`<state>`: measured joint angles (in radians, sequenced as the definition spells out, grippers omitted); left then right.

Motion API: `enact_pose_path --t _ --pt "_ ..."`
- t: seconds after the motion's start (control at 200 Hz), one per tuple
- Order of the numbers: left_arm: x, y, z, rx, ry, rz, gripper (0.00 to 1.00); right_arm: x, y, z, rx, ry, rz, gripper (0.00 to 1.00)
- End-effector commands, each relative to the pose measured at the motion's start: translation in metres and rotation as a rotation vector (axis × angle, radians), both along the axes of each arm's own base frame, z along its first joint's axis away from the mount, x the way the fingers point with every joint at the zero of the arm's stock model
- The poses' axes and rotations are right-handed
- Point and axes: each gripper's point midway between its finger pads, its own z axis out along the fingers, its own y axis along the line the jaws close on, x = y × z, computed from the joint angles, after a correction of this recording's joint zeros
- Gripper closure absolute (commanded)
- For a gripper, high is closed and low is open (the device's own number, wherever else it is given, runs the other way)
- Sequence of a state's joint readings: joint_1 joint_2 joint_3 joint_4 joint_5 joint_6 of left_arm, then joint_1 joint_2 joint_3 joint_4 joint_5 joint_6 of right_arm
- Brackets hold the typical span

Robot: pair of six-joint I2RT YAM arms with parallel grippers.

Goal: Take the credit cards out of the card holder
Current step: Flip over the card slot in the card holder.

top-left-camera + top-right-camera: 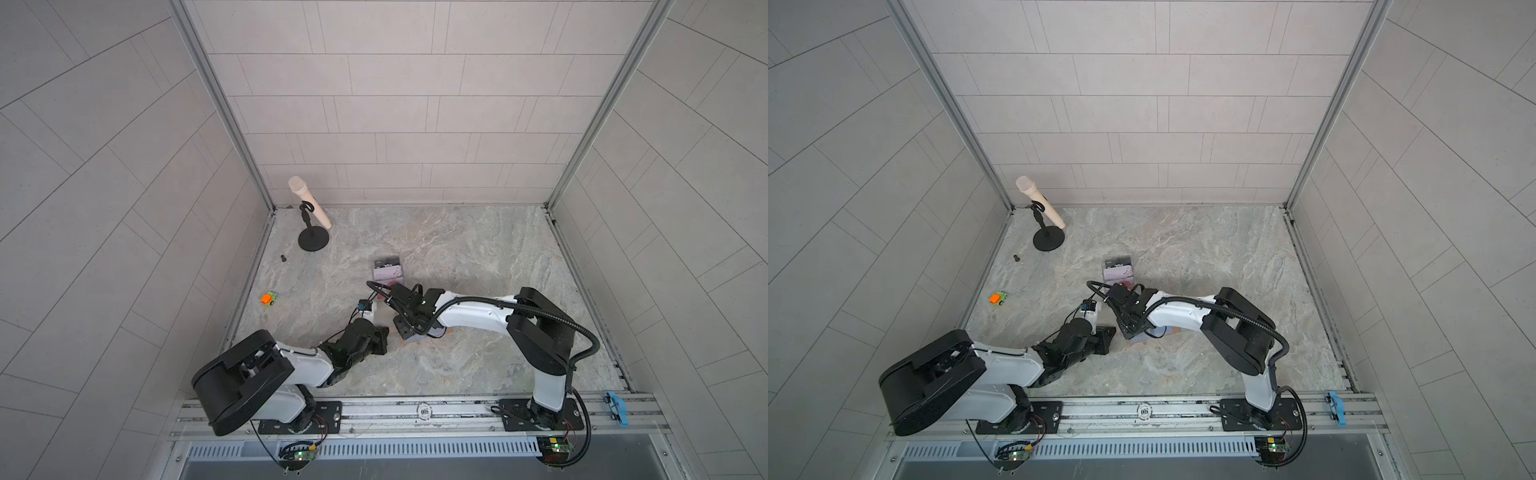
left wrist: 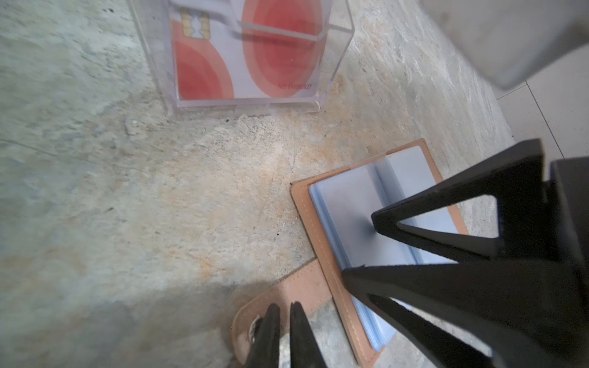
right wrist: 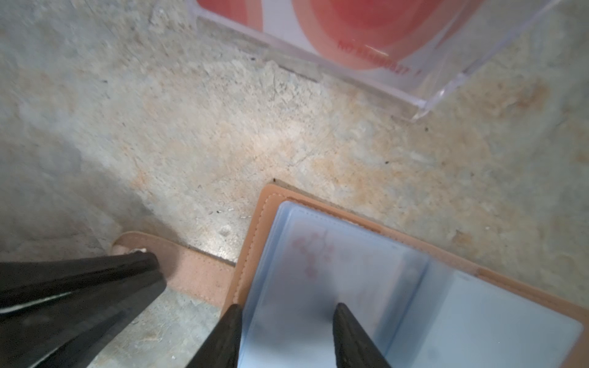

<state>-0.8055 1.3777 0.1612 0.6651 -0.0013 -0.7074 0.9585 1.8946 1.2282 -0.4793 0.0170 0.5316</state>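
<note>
The tan leather card holder (image 3: 251,229) lies open on the grey marble-patterned table (image 3: 223,143), near the front middle, with its pale blue plastic sleeves (image 3: 366,270) facing up. In both top views most of it is hidden under the right wrist.

The left gripper (image 2: 284,307) has its fingers almost closed, with only a thin gap between them, and the tips rest on the end of the tan closing strap (image 3: 197,267). It seems to pin the strap to the table. Whether the strap is also pinched between the fingers, I cannot tell.

The right gripper (image 3: 287,307) is about half open and holds nothing. One finger stands at the outer edge of the sleeve pack and the other is on the middle of the top sleeve. Through this sleeve a white card with a faint pink flower print (image 3: 310,255) is visible, so at least one card is not yet out.

Just beyond the holder stands a clear acrylic box (image 2: 339,60), and a white card with red circles (image 2: 280,54) is inside it.

In my judgement the step in hand is reaching for the flower card while the holder is held down. The next move calls for finding the open side of the sleeve, which I cannot make out here. The fingers must then close on the card alone, not on the soft plastic, and draw it out along the pocket. The left side must hold the strap down, otherwise the whole holder may slide or lift together with the card.
</note>
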Motion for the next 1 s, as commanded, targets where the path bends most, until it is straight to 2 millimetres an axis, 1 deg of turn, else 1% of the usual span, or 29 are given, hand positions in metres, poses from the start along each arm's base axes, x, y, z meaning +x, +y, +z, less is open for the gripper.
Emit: enact_pose_path --t 0.0,0.105,0.295,0.446,0.791,0.996 --pt "-0.019 0.018 -0.032 0.1 0.098 -0.006 0.86 -0.007 -0.012 -0.008 -0.052 0.018 -0.004 0.53" --pt "-0.019 0.018 -0.035 0.107 0.101 -0.007 0.85 -0.007 -0.013 -0.008 -0.05 0.018 -0.007 0.57" --pt "-0.019 0.017 -0.037 0.104 0.107 -0.007 0.85 -0.005 -0.019 -0.009 -0.065 0.006 -0.023 0.72" --pt "-0.02 0.018 -0.038 0.109 0.109 -0.006 0.85 -0.001 -0.031 -0.006 -0.107 -0.027 -0.04 0.73" --pt "-0.02 0.019 -0.039 0.117 0.109 -0.007 0.85 -0.002 -0.031 0.004 -0.052 -0.022 -0.043 0.84" --pt "-0.02 0.02 -0.039 0.123 0.11 -0.006 0.84 0.002 -0.041 0.003 -0.084 -0.026 -0.059 0.86"
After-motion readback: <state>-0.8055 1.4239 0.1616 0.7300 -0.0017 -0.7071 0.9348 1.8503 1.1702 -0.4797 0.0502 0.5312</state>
